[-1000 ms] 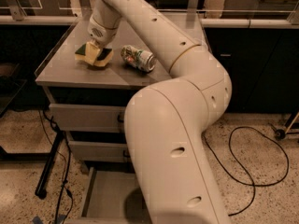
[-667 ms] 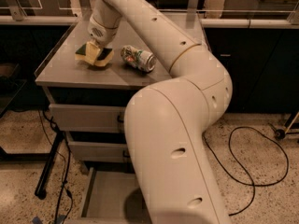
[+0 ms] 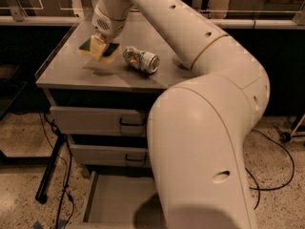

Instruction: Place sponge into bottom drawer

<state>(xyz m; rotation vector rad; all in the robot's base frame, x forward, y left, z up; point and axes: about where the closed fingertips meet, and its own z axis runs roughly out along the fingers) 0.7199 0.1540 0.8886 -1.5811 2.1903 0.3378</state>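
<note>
The sponge (image 3: pixel 98 49), pale yellow with a dark green face, hangs tilted just above the cabinet top (image 3: pixel 66 73) and casts a shadow on it. My gripper (image 3: pixel 101 41) comes down from above at the top left and is shut on the sponge. The bottom drawer (image 3: pixel 116 205) stands pulled open at floor level, its plain grey floor showing. My arm's large white body covers the drawer's right part.
A crushed printed can (image 3: pixel 141 59) lies on the cabinet top just right of the sponge. Two upper drawers (image 3: pixel 95 121) with black handles are closed. Black cables and a stand leg (image 3: pixel 50 168) run along the floor to the cabinet's left.
The sponge has risen slightly off the cabinet top in the gripper and shifted a little to the right. The can has not moved.
</note>
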